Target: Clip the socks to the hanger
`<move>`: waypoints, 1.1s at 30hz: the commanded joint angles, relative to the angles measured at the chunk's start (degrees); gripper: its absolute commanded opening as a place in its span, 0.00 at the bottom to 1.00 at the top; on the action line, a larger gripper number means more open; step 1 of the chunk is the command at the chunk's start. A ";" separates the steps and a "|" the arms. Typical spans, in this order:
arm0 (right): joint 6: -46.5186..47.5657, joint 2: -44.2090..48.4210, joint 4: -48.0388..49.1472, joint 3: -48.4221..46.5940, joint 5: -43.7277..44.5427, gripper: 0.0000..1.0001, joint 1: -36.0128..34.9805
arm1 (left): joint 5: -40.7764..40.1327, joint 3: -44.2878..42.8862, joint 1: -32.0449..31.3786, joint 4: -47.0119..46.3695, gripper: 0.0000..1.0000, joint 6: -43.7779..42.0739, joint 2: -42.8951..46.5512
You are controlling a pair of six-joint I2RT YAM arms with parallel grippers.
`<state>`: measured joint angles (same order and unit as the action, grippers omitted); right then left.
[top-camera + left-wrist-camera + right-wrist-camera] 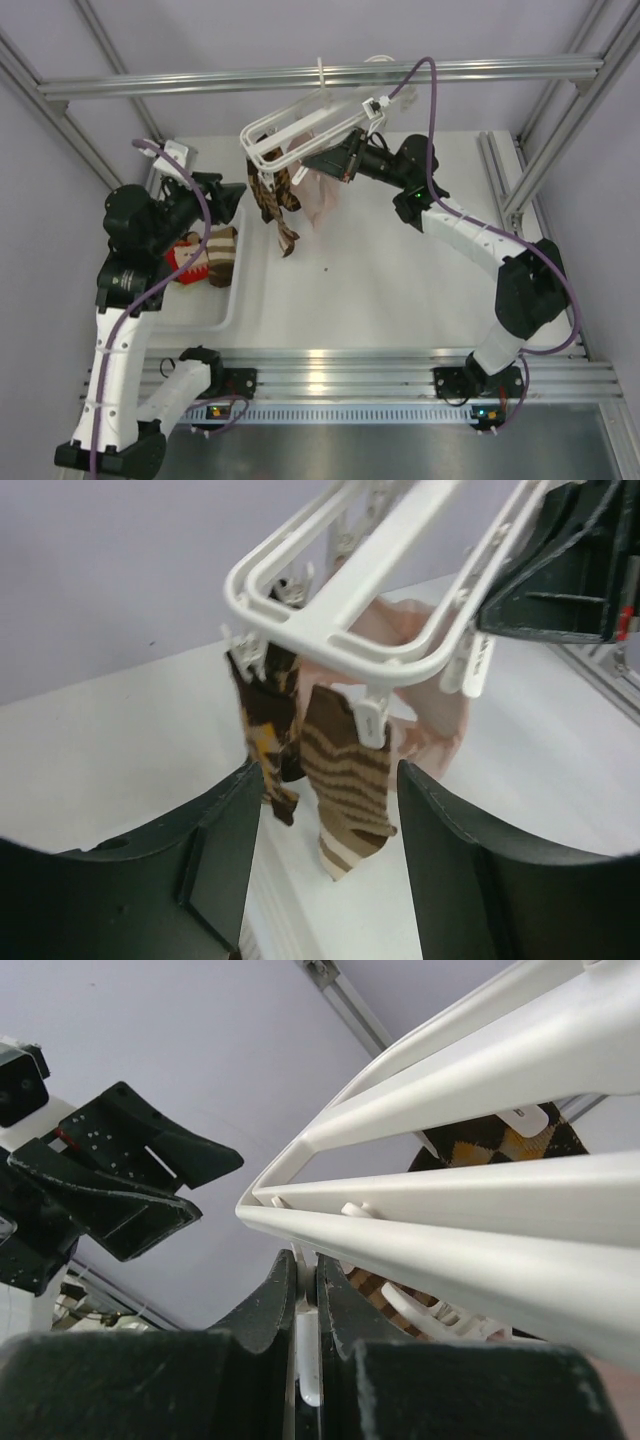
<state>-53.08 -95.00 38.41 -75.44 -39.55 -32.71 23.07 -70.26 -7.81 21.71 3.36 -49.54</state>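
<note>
White plastic was pinched between the shut fingers of the right end effector (307,1290): a thin part of the hanger (290,125), by which the frame was held tilted, well above the table (400,270). The left end effector (222,195) was spread wide with nothing in it, just beside the hanger's near end and turned toward it.

From that end a striped sock (345,770) was seen hung by a clip (370,720). A dark patterned sock (260,715) hung beside it and a pink sock (435,715) behind. More striped socks (215,255) lay in the bin (225,310) under the left arm, with a red cloth (180,258) beside them.

The step in hand was judged to be the fetching of the next sock from the bin. It would best be taken close to the cuff, with a short edge of fabric left clear of the fingers so that it could be fed into a clip. Soft cloth gripped lower down would probably sag and fold away from the clip. A free clip, apart from those already filled, should be chosen, and the hanger should be held steady by the right arm while the cuff is pressed in. Only one sock should be lifted, as those in the bin lay touching.
</note>
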 commanded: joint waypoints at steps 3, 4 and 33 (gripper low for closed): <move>0.34 1.31 2.37 -0.41 -1.76 0.00 0.98 | -13.38 -1.29 3.77 18.87 0.60 -4.65 2.69; 0.52 1.48 2.45 -0.24 -1.93 0.00 1.07 | -16.97 -0.67 3.94 21.07 0.60 -6.33 2.78; -1.50 0.79 1.93 -0.94 -4.66 0.00 1.51 | 26.85 4.68 36.55 61.17 0.54 -122.05 -25.08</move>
<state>-53.23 -94.89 38.22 -75.42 -42.37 -31.64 42.13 -66.96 28.42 71.64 -86.32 -74.19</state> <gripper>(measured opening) 0.039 0.537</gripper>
